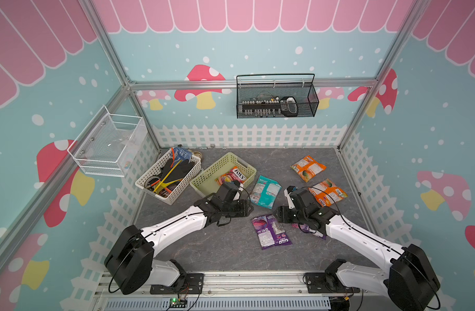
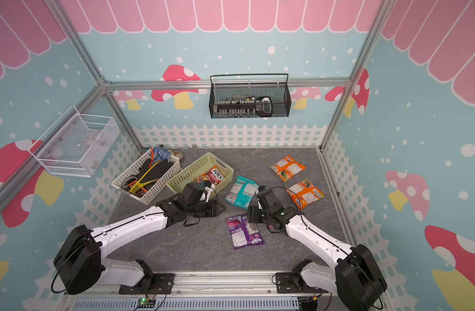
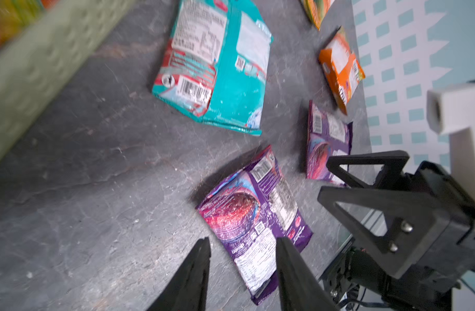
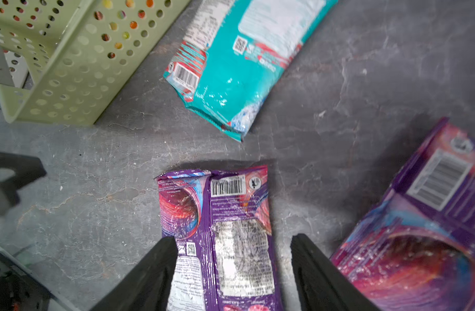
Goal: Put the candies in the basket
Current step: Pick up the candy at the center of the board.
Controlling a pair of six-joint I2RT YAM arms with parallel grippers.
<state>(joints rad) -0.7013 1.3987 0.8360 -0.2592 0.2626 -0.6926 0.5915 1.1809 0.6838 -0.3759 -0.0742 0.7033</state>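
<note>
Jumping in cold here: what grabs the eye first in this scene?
Bright candy bags scattered over the grey table: a teal bag beside the yellow-green basket, two orange bags farther right, purple bags nearer the arms. One bag already lies in the basket. The right gripper hangs open above a purple bag.

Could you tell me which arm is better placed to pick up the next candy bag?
Right: the right gripper hangs open over the purple candy bag, straddling it.
</note>
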